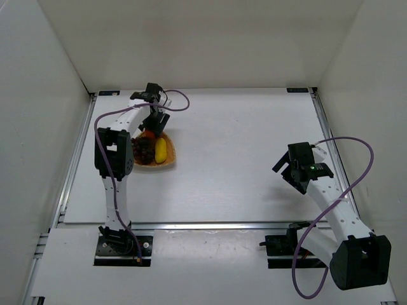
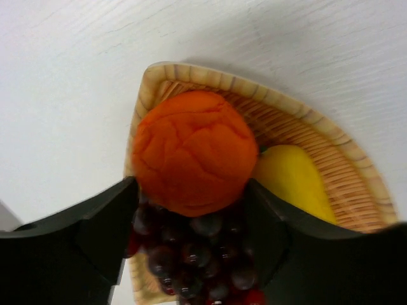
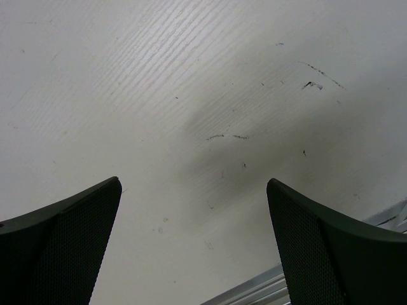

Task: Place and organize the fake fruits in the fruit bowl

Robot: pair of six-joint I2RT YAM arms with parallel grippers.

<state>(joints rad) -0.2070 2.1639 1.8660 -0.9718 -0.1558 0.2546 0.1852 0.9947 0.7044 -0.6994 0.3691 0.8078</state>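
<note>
Left wrist: orange in bowl between left fingers

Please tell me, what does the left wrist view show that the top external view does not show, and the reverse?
Only the left wrist view shows the woven ribs of the fruit bowl, the single grapes of the grape bunch, and a close look at the left gripper's fingers on both sides of the orange. Only the top external view shows the whole table and the right gripper, far from the bowl. Both views show the bowl holding the orange, the grape bunch and the yellow fruit.
</note>
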